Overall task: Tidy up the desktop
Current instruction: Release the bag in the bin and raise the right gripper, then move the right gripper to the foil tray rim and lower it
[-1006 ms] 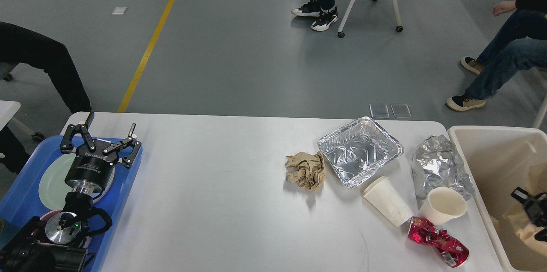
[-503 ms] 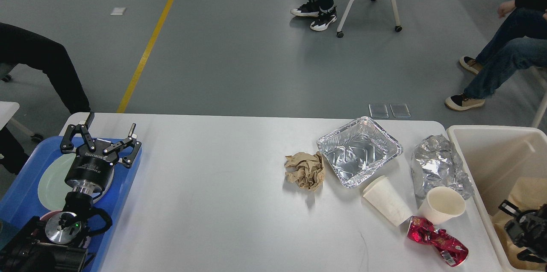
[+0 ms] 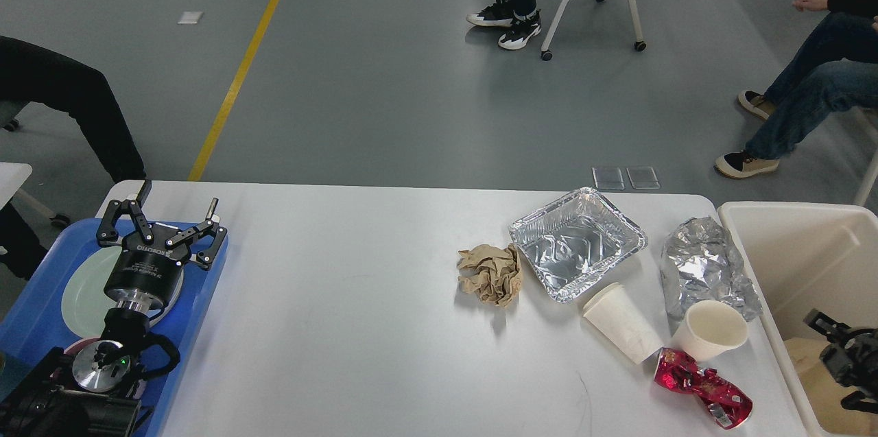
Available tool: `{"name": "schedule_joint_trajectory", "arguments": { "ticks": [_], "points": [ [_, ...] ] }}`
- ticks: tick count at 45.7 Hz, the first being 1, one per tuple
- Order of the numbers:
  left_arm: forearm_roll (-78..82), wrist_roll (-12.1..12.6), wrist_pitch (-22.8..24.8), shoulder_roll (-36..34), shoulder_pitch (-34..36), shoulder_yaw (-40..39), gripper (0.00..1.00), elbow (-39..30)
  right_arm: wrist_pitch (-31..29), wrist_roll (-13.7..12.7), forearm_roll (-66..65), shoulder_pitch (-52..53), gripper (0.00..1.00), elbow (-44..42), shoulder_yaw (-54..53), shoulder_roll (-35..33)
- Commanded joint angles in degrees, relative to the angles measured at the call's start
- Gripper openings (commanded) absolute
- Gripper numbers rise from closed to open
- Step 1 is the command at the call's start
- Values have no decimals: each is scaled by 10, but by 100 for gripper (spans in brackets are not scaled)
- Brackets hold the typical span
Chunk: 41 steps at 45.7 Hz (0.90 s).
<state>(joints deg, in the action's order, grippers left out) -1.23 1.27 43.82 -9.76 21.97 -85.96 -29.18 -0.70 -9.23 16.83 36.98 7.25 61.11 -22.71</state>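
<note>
My left gripper (image 3: 171, 207) hangs above the blue tray (image 3: 206, 286) at the left end of the desktop (image 3: 343, 327), its two fingers spread wide and holding nothing; beneath it lies a pale round plate (image 3: 79, 293) in the tray. My right gripper (image 3: 840, 355) sits low at the right edge of the view, inside the beige bin (image 3: 775, 231) that stands just beside the right end of the desktop; it is dark and partly cut off, so I cannot tell whether its fingers are apart or closed. Brown paper (image 3: 816, 382) lies in the bottom of the bin under it. The desktop fills the lower middle of my view, white and glossy, and the clutter is gathered toward its right side. A crumpled brown paper ball (image 3: 490, 274) touches the left corner of an open foil tray (image 3: 577, 243). Just in front of that tray a white paper cup (image 3: 621, 322) lies on its side, and next to it a second paper cup (image 3: 710, 331) stands upright against a crumpled sheet of foil (image 3: 703, 265). A crushed red can (image 3: 699, 387) lies nearest me, touching the base of the upright cup.
</note>
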Motion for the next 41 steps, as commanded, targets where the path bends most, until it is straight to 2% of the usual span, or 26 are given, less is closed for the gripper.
{"name": "schedule_joint_trajectory", "arguments": {
  "ticks": [1,13,21,28,31,41],
  "points": [
    [0,0,0,0,0,0,96,0,-22,-1,-11,69,100,77,6,-37],
    [0,0,0,0,0,0,96,0,-127,-3,-177,327,100,300,27,-100],
    [0,0,0,0,0,0,96,0,-288,-3,-199,558,100,420,130,-55],
    [0,0,0,0,0,1,96,0,-439,-5,-197,700,100,489,148,3],
    [0,0,0,0,0,1,96,0,-481,-5,-196,753,100,520,143,11],
    [0,0,0,0,0,1,96,0,-495,-5,-194,912,100,696,141,39]
  ]
}}
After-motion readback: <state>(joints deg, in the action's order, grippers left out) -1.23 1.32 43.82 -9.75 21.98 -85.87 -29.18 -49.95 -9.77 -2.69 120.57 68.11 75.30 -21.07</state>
